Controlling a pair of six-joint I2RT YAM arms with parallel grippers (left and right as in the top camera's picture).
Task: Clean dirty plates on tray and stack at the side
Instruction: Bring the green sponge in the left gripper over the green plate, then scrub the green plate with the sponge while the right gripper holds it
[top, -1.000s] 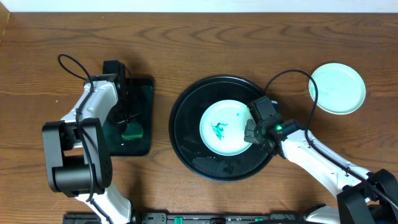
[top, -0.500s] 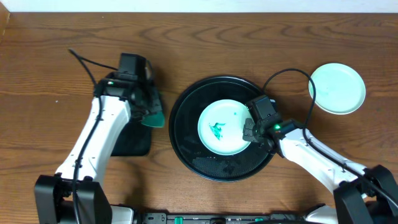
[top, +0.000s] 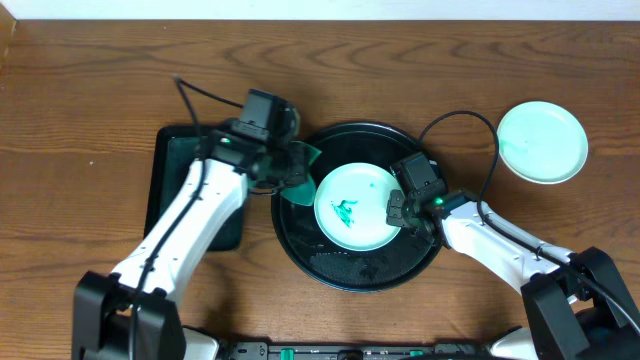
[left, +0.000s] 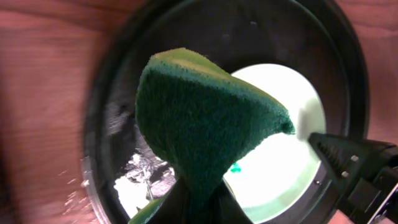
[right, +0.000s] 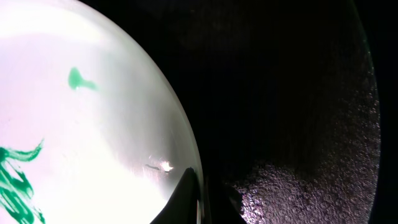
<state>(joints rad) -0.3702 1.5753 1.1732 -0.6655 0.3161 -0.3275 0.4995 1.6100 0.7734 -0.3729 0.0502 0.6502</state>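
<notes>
Black and glossy, the round tray (top: 296, 238) sits in the middle of the wooden counter (top: 90, 90), its floor catching speckled glints along the near side. On it lies a pale smeared plate (top: 358, 195), a little left of the tray's centre, with a green scribble (top: 347, 210) on its near-left part and a small green dot (right: 78, 79) further in. At that plate's right edge the right gripper (top: 396, 210) has its jaws clenched on the rim; the wrist view shows the rim running straight in between the finger tips. Just past the plate's left edge the left gripper (top: 283, 168) has its jaws pinched on a green sponge (left: 205, 124), folded into a cone, which hangs over the tray's left side. I cannot tell whether it touches anything. Left of the round tray lies a rectangular black tray (top: 172, 185). Farthest off, at the right and well apart from the tray, a mint plate (top: 542, 141) rests alone on the wood.
</notes>
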